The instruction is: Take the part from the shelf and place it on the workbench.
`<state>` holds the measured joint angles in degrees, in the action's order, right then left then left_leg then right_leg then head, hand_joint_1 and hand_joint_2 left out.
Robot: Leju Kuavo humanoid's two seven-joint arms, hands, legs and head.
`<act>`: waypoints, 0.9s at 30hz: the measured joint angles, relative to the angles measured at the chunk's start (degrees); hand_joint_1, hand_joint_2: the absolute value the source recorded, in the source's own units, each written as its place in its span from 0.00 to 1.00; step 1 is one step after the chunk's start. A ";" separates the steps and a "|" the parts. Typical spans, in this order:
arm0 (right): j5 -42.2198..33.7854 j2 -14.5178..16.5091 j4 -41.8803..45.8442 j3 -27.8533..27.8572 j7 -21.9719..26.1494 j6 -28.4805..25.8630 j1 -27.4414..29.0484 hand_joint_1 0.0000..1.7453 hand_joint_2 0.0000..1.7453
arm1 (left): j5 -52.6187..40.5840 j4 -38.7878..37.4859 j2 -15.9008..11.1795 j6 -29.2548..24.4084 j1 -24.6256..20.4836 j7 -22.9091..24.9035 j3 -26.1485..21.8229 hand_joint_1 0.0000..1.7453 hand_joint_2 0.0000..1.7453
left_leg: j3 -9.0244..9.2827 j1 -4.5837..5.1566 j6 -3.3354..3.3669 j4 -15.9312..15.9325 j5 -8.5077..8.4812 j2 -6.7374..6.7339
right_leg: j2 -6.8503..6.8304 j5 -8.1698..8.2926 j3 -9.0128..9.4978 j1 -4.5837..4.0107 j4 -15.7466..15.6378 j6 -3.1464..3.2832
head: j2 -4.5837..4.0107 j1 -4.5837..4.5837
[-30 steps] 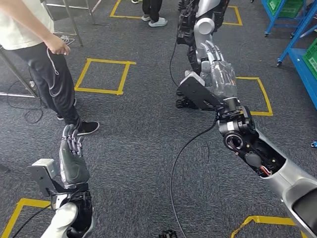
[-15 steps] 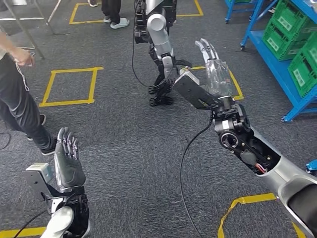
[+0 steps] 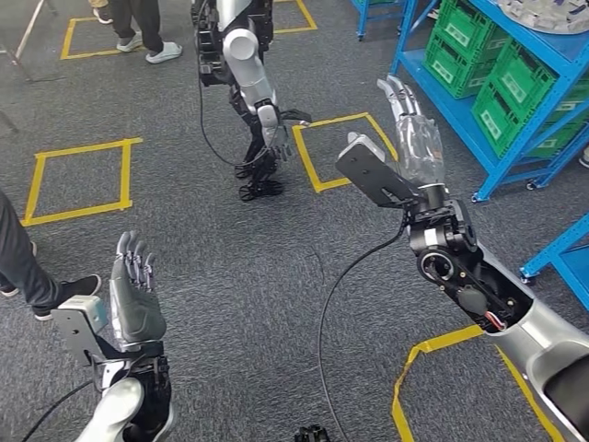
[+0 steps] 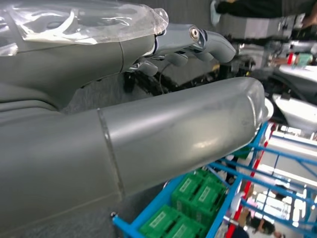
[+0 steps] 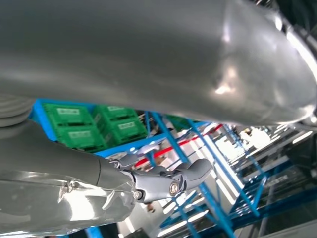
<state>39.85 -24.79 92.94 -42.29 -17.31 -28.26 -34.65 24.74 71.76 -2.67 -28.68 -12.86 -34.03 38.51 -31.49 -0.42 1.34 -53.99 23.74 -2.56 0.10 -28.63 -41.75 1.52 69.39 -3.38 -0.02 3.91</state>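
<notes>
The floor (image 3: 208, 276) was dark grey carpet marked with squares of yellow tape (image 3: 76, 180), and a black cable (image 3: 340, 295) trailed across it below the right arm. Beyond the right hand (image 3: 413, 138), which was raised with its fingers stretched out straight and apart and nothing in it, stood a blue shelf (image 3: 486, 120) carrying rows of green crates (image 3: 486, 64); on the shelf's top level, further out past the fingertips, lay pale flat pieces that may have been the part (image 3: 548, 11), though they were too cut off at the edge to tell for certain. The shelf and hand were well apart. The left hand (image 3: 132, 299) was held low and upright, palm side turned away, fingers extended and slightly parted, holding nothing. Ahead of it and between the two hands stood another humanoid robot (image 3: 243, 64) on the carpet, and beyond that a person's shoes (image 3: 143, 48). Just beside the left hand, on its outer side, were another person's dark trouser leg and shoe (image 3: 41, 290). The right wrist view showed the blue shelf frames and green crates beyond the hand's fingers (image 5: 164, 181).
</notes>
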 joint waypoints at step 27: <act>0.02 0.02 0.34 1.01 0.60 0.24 -0.01 0.00 0.00 | 0.17 0.11 0.12 -0.01 -0.51 -0.20 0.00 0.00 0.00 | -0.90 -0.04 0.05 -0.28 -0.38 2.87 | 0.98 -0.56 1.74 -0.65 -3.28 0.83 | 0.01 -0.80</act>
<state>39.86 -24.76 93.27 -41.29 -16.71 -28.02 -34.66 24.91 71.87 -2.55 -28.69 -13.37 -34.23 38.51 -32.39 -0.46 1.39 -54.27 23.36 0.31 1.08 -29.19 -40.01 0.87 66.11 -2.55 -0.01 3.10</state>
